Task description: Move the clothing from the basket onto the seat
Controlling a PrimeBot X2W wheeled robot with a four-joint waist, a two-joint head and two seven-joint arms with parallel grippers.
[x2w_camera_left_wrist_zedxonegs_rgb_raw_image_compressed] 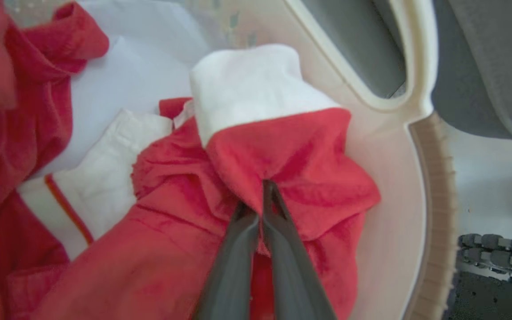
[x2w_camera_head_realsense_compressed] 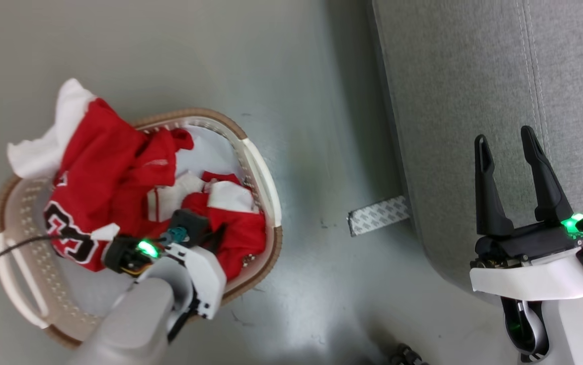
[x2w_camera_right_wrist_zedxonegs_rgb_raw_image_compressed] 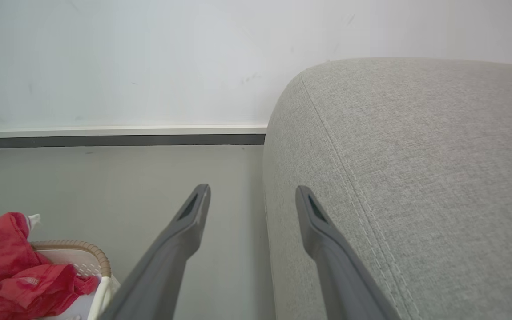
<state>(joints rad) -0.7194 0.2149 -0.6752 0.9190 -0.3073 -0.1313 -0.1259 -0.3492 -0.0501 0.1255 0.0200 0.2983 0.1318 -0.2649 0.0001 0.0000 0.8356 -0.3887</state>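
You have a smooth grey floor, glossy enough to catch glare, running to a white wall with a dark skirting strip. The basket stands on that floor, apart from the seat on its right. The clothing is heaped inside, one piece spilling over the rim. A patterned tape strip lies on the floor at the seat's foot. Your left gripper is down in the basket, pinched onto a red fold. Your right gripper hangs spread wide over the seat's edge, holding nothing.
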